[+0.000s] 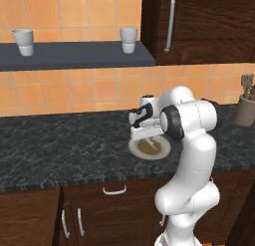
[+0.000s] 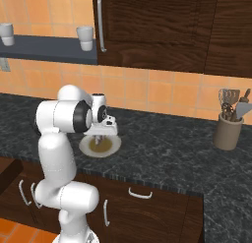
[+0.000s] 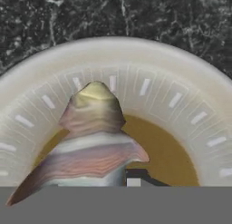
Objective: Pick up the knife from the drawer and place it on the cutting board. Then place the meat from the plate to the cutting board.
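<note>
The end effector (image 1: 148,139) hangs low over the plate (image 1: 164,151), pointing down at it, and it is clenched on the meat (image 3: 93,143). In the hand view the meat fills the lower middle: a pale grey-white strip with pinkish bands, its yellowish tip pointing toward 12 o'clock, its wider end running down to 7 o'clock. One dark fingertip (image 3: 138,177) shows just at 5 o'clock of the meat, pressed against it.

The plate sits on the dark speckled surface (image 1: 60,145), near its front edge. Its cream rim (image 3: 190,96) arcs around the meat from 9 o'clock through 12 to 3 o'clock, and the brownish centre (image 3: 167,150) lies at 3 o'clock of the strip.

In the right base view the end effector (image 2: 100,137) is again directly above the plate (image 2: 114,147). A drawer front (image 1: 114,192) with a curved silver handle sits below the surface at 5 o'clock of the plate, pushed in. Two white cups (image 1: 128,39) stand on the shelf (image 1: 74,55) up at 11 o'clock. A jar of utensils (image 2: 228,129) stands on the surface well apart at 3 o'clock.
</note>
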Controlling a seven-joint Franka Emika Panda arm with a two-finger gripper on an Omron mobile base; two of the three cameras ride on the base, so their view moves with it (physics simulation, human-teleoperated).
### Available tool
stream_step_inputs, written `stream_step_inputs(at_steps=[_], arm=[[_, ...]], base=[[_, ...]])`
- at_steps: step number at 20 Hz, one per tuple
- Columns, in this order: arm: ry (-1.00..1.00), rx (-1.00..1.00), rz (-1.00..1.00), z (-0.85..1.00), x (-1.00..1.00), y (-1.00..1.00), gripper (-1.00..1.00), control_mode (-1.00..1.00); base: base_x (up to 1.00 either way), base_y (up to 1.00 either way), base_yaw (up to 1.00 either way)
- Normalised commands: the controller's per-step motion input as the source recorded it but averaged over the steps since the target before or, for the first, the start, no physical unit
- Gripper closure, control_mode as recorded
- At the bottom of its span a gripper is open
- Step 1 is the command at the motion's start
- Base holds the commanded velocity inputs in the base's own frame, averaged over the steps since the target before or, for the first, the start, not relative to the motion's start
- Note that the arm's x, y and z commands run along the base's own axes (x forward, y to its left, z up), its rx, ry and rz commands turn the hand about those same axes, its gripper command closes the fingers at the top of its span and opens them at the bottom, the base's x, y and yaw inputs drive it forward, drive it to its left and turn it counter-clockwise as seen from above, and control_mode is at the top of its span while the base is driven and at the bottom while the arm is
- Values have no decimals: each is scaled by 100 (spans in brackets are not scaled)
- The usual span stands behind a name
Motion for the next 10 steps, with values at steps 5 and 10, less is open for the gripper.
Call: stream_step_inputs(at_steps=[5,10], arm=[[-9,-2,2,98,-96,0,100,-100],[-2,0,2,100,-100,0,100,-100]], base=[[0,0,0],[0,0,0]])
